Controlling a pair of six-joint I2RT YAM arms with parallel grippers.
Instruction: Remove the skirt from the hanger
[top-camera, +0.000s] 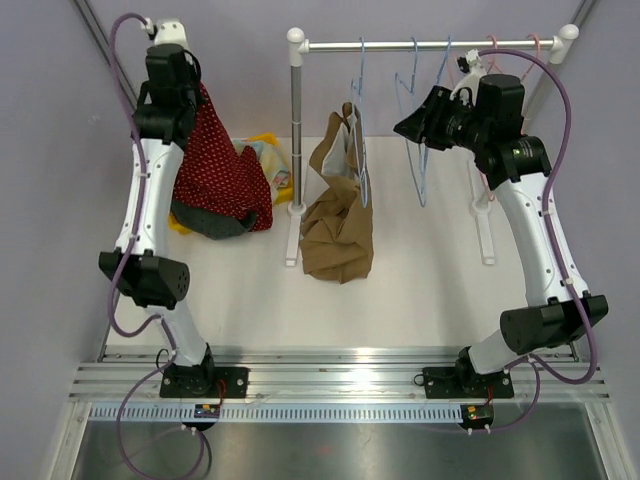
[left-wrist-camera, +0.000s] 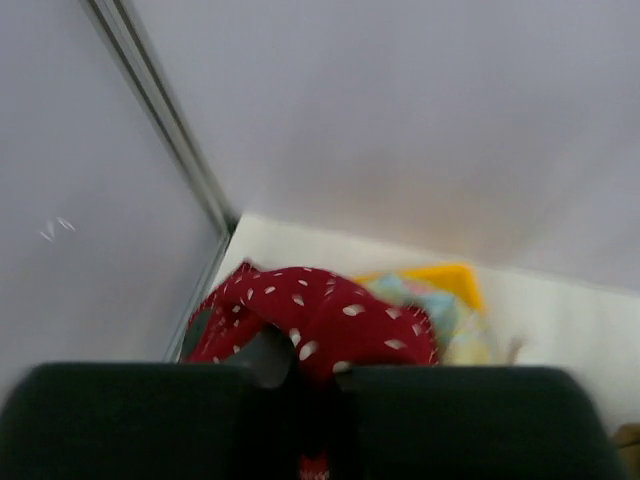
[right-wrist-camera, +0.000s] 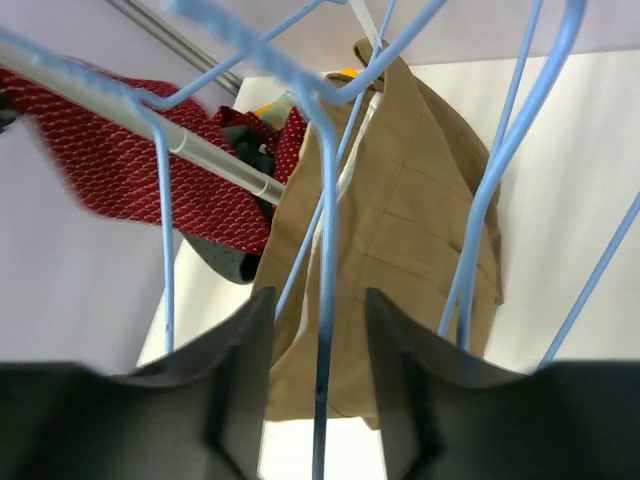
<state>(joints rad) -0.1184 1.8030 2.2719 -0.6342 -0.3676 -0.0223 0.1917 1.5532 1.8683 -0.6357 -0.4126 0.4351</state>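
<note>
At upper left, the left gripper (left-wrist-camera: 300, 375) is clamped on the red skirt (top-camera: 215, 165). The right gripper (right-wrist-camera: 318, 305) has its jaws apart around the hanger (right-wrist-camera: 329, 250); better widen fully before backing away.

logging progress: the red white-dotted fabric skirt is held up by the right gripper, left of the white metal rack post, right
Wrong arm: the left gripper holds up the red white-dotted fabric skirt, left of the white metal rack post. The left wrist view shows the cloth in its grip.
</note>
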